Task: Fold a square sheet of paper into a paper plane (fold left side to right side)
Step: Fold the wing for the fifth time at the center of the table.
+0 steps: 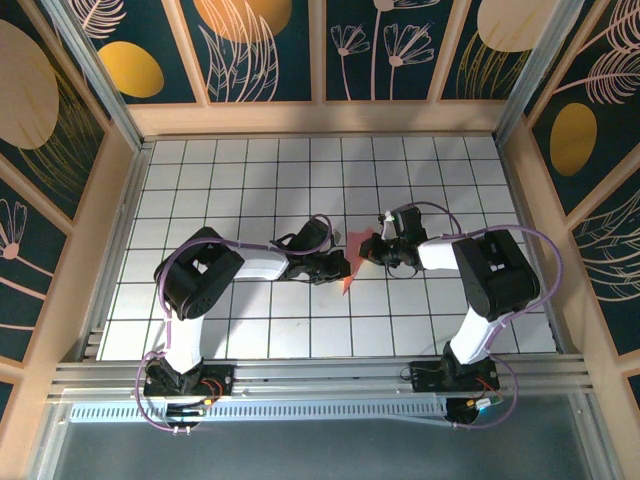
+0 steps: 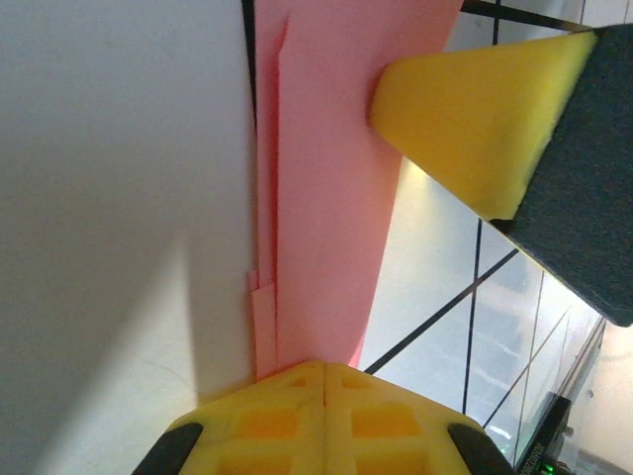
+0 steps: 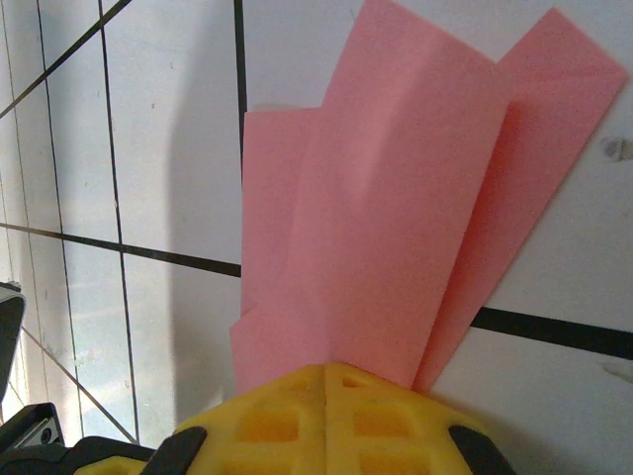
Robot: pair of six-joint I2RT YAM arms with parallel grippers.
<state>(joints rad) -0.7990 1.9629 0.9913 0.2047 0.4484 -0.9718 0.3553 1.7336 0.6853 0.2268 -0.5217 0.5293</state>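
Both arms bend inward at the elbows; the left hand (image 1: 337, 267) and right hand (image 1: 373, 250) nearly meet, each pinched closed on the pink paper (image 1: 358, 241)

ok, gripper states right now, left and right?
Left gripper: shut on the paper.
Right gripper: shut on the paper too.

The white tiled surface (image 1: 250, 180) has thin dark lines. Around it stand dark blue wall panels (image 1: 260, 50) with gold circles and pale drawn flowers, held in a light wooden frame (image 1: 320, 117).
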